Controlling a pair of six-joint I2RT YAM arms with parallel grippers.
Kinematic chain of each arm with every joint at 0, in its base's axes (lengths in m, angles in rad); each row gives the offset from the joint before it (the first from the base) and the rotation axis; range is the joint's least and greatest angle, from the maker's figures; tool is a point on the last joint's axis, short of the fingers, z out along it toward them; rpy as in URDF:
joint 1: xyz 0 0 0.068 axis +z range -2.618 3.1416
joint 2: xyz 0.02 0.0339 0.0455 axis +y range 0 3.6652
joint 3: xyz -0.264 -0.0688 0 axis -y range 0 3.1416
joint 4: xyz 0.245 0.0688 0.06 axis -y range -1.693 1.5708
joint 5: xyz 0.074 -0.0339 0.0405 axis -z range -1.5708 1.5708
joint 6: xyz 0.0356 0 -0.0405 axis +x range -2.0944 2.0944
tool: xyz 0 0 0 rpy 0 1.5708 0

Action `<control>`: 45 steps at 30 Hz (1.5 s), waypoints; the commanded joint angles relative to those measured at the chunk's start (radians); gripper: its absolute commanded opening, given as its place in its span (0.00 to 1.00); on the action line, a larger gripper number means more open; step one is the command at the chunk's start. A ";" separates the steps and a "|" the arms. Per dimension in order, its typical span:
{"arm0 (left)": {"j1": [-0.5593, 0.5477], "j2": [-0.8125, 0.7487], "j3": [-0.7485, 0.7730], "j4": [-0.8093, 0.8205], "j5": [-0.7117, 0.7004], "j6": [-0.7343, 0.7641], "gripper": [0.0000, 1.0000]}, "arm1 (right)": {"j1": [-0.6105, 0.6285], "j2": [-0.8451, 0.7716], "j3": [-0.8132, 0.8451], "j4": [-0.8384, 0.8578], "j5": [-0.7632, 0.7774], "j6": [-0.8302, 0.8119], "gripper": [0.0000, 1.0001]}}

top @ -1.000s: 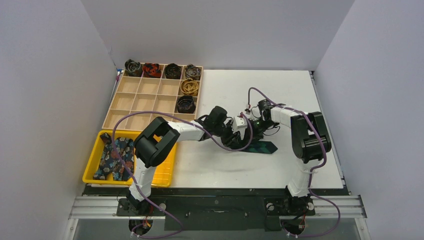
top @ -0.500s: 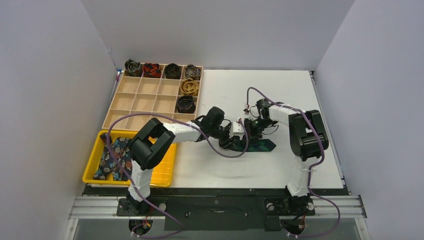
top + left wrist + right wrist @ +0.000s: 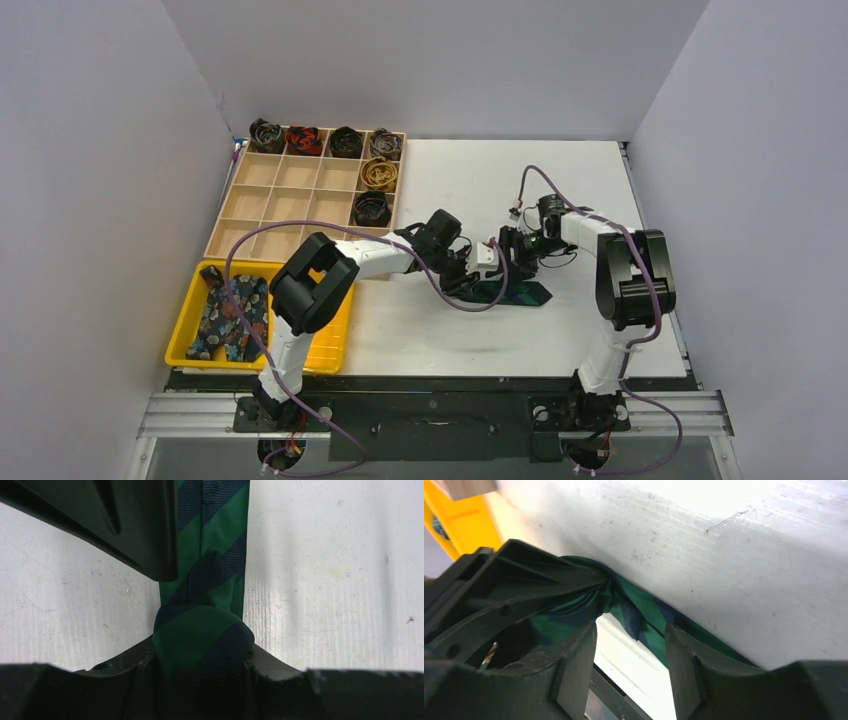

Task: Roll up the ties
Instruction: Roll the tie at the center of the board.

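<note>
Nearest, at 7 o'clk on the white bench (image 3: 430, 340), the yellow plastic tray (image 3: 335, 348) holds a heap of dark floral-print fabric neckties (image 3: 228, 318). They lie flat and unrolled; at least two, exact no. unclear. Those are work left.

Mid-bench, just to 4 o'clk of centre, lies the green-navy striped fabric necktie (image 3: 522, 294), the one in hand. The left end effector (image 3: 468, 285) pinches its bunched end: the wrist view shows fabric wadded tight btwn both fingers, w/ the rest of the strip running flat away over the bench. The right end effector (image 3: 630, 637) is spread, its fingers straddling the strip just beside the left one's grip, not squeezing it as far as can be seen. Judgement: roll well along, many turns in; only a short end still lies flat toward 3 o'clk.

Farthest, at 10 o'clk, the pale wooden divided box (image 3: 262, 205) carries six finished coils (image 3: 379, 174): four across the back row, then a gold one and a dark one down the right column. Other cells show bare wood, room for the remainder.
</note>
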 commanded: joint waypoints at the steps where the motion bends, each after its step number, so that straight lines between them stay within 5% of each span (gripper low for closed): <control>1: -0.009 0.077 -0.036 -0.201 -0.117 0.036 0.15 | -0.018 -0.106 -0.032 0.074 -0.143 0.030 0.53; 13: -0.013 0.078 -0.053 -0.194 -0.128 0.042 0.18 | 0.110 -0.139 -0.141 0.311 -0.107 0.241 0.54; 15: -0.011 0.077 -0.055 -0.193 -0.128 0.043 0.18 | 0.110 -0.126 -0.145 0.304 -0.081 0.233 0.48; 20: -0.009 0.079 -0.058 -0.189 -0.125 0.045 0.18 | 0.090 -0.076 -0.152 0.268 -0.079 0.191 0.02; 21: -0.008 0.079 -0.058 -0.187 -0.124 0.043 0.19 | 0.090 -0.072 -0.148 0.255 -0.075 0.180 0.00; 23: -0.003 0.080 -0.058 -0.179 -0.119 0.030 0.22 | 0.090 -0.068 -0.143 0.225 -0.059 0.151 0.00; 28: 0.031 0.045 -0.073 -0.134 -0.050 -0.036 0.53 | 0.080 -0.062 -0.135 0.144 0.058 0.051 0.00; 36: 0.069 -0.104 -0.239 0.323 0.120 -0.204 0.78 | 0.077 -0.065 -0.115 0.098 0.268 -0.039 0.00; 45: 0.056 -0.112 -0.312 0.615 0.045 -0.348 0.82 | 0.097 -0.088 -0.117 0.048 0.379 -0.118 0.00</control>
